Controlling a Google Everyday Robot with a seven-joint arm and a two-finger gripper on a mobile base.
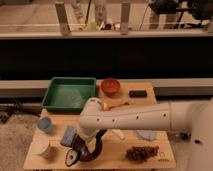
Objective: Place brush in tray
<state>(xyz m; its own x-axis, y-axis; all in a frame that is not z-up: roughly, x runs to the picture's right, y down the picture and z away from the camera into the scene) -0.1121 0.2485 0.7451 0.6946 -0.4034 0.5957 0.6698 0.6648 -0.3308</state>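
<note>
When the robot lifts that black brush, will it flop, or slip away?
Probably stiff: the brush keeps one straight line from head to handle. Likely light, being slim. It may swing or tilt if gripped near one end, since the oval head looks bulkier. The gripper hangs right over it at the table's front edge.

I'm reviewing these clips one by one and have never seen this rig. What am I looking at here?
There is one camera view, looking down at a wooden table. The thick white shape is the robot's single arm, reaching in from the right. Its end effector hangs low over the table's front left, fingers open, right at the black brush, which lies on the table; a grip is not evident. Behind sit the green tray, an orange-red bowl and a small black block. Also there: a blue cup, a white cup and a dark bunch resembling grapes.
</note>
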